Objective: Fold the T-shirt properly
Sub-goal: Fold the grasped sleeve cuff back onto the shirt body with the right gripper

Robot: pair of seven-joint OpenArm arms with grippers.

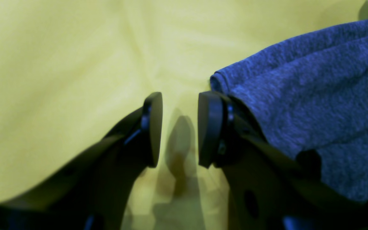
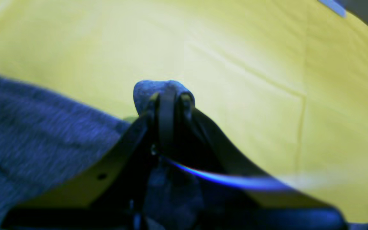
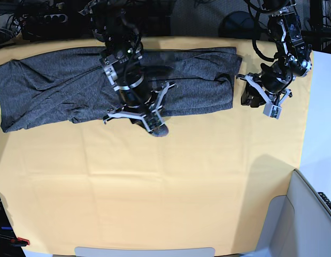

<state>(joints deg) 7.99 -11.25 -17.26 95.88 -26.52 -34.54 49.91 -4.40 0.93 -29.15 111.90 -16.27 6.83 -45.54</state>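
T-shirt [image 3: 63, 85]: spread as a long grey band along the desk's far edge, from about 9 o'clock to 2 o'clock in the base view, creased but flat on the yellow tablecloth [image 3: 154, 187].
Right gripper [image 3: 157, 127]: near the middle of the base view, at the shirt's near hem; clenched on a small nub of grey fabric, which the right wrist view shows poking out past the fingertips.
Left gripper [image 3: 251, 96]: at about 2 o'clock, just beside the shirt's end; released, its pads apart with only tablecloth between them in the left wrist view, a rolled fabric edge touching the outside of one pad.
Step in hand: judged as moving the gripped near hem for a lengthwise fold, with only one arm gripping.
Next move: likely calls for the right gripper to let go of the fabric, then shift along the shirt and clench again.
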